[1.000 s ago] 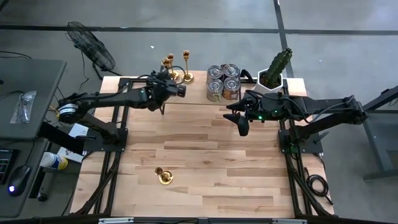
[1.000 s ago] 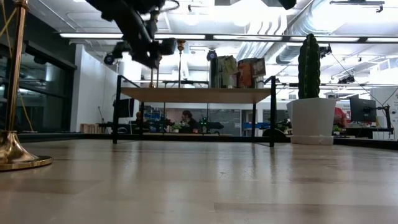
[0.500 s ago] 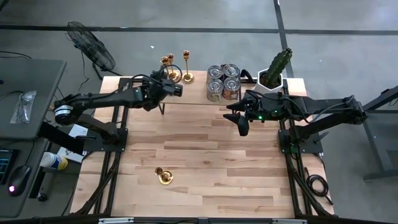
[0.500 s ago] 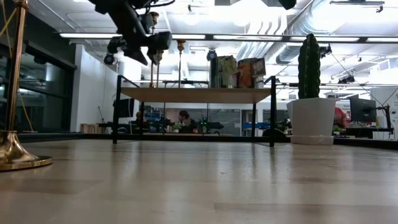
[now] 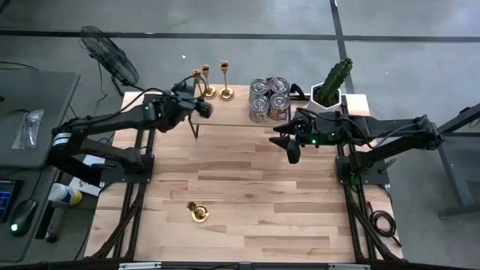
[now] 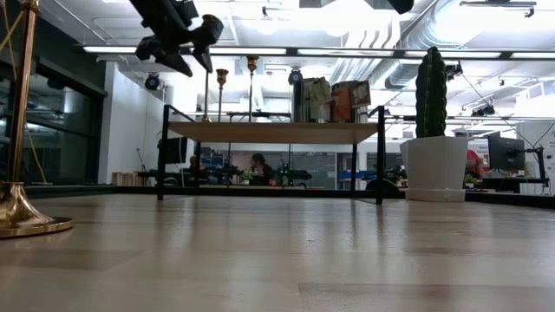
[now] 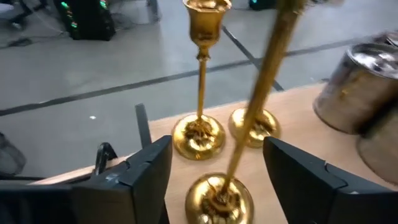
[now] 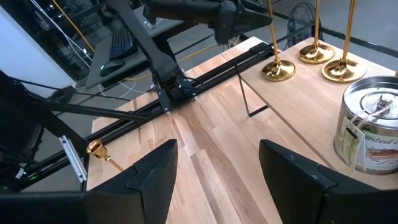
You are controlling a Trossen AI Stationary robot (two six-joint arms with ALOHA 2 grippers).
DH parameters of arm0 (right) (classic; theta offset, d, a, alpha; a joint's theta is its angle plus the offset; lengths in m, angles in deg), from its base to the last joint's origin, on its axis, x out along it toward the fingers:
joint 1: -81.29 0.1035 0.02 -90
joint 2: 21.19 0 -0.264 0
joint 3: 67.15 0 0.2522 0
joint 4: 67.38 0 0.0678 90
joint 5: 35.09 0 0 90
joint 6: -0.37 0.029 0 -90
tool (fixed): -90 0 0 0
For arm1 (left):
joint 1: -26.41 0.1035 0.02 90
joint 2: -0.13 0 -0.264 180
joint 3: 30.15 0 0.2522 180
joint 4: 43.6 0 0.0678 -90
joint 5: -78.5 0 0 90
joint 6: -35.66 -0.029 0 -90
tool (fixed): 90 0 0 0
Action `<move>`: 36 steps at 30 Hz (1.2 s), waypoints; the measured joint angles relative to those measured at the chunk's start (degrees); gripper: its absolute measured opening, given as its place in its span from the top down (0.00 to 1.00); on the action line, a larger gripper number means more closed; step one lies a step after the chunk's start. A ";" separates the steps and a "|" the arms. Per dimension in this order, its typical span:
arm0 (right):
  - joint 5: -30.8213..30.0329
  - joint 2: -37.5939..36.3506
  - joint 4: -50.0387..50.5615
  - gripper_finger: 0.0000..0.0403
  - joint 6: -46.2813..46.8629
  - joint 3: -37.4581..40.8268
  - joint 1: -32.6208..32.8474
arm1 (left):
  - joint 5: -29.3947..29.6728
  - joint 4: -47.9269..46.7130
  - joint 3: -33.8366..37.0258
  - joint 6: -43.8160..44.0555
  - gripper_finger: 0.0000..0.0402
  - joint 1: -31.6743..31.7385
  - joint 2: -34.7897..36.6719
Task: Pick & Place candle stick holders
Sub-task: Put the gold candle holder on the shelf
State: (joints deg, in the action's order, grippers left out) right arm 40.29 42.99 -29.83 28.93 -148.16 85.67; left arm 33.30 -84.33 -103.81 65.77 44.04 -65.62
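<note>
The left gripper [image 5: 204, 109] hangs above the raised shelf [image 5: 300, 124] at the table's far edge, its arm stretched out nearly level from the left side, fingers [image 7: 140, 180] spread with nothing between them; just ahead of them three candle stick holders [image 7: 200, 74] stand upright in a close cluster. A fourth candle stick holder [image 5: 197, 211] stands upright on the near part of the table [image 5: 300, 202]. The right gripper [image 5: 292, 154] waits over the table below the tin cans [image 5: 269, 98], its fingers spread and empty.
</note>
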 joint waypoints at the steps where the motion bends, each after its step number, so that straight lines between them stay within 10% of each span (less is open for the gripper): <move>1: 0.00 0.00 0.02 0.46 0.19 0.00 0.00 | -0.93 -0.25 0.00 -0.44 0.37 0.00 0.42; 17: 0.17 0.00 0.79 0.46 0.37 0.00 0.00 | -16.39 -7.74 -0.04 -6.02 0.34 -0.02 9.99; 30: 6.01 0.00 5.48 0.46 0.24 0.00 0.02 | -56.17 -27.07 -0.07 -11.91 0.34 -0.16 15.80; 36: 6.08 0.00 6.43 0.46 0.30 0.00 0.02 | -58.96 -35.94 -0.07 -11.66 0.34 -7.14 15.77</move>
State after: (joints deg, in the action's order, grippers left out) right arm 46.37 42.99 -23.40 29.23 -148.16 85.70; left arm -25.66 -120.27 -103.88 54.10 36.90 -49.84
